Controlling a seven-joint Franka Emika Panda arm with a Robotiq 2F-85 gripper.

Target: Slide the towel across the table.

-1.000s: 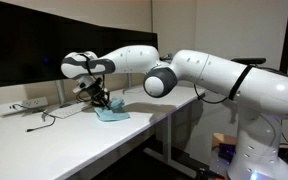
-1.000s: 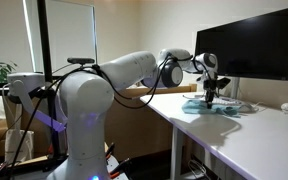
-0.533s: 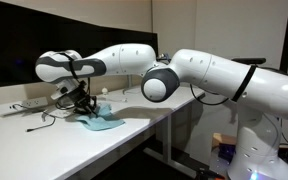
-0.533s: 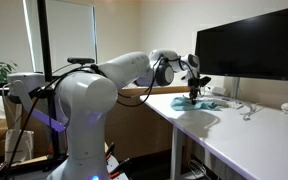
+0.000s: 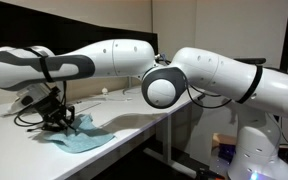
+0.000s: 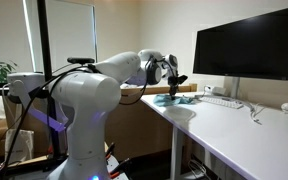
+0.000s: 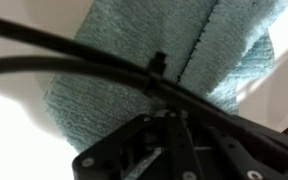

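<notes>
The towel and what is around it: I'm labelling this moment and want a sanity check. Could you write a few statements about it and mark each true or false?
1. The towel lies on the white table. True.
2. The towel is red. False: it is light teal-blue.
3. The gripper is wide open above the table. False: it is shut, down at the towel.
4. A large dark monitor stands on the table. True.

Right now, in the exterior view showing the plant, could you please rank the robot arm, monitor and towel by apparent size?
1. robot arm, though nearness to the camera inflates it
2. monitor
3. towel
</notes>
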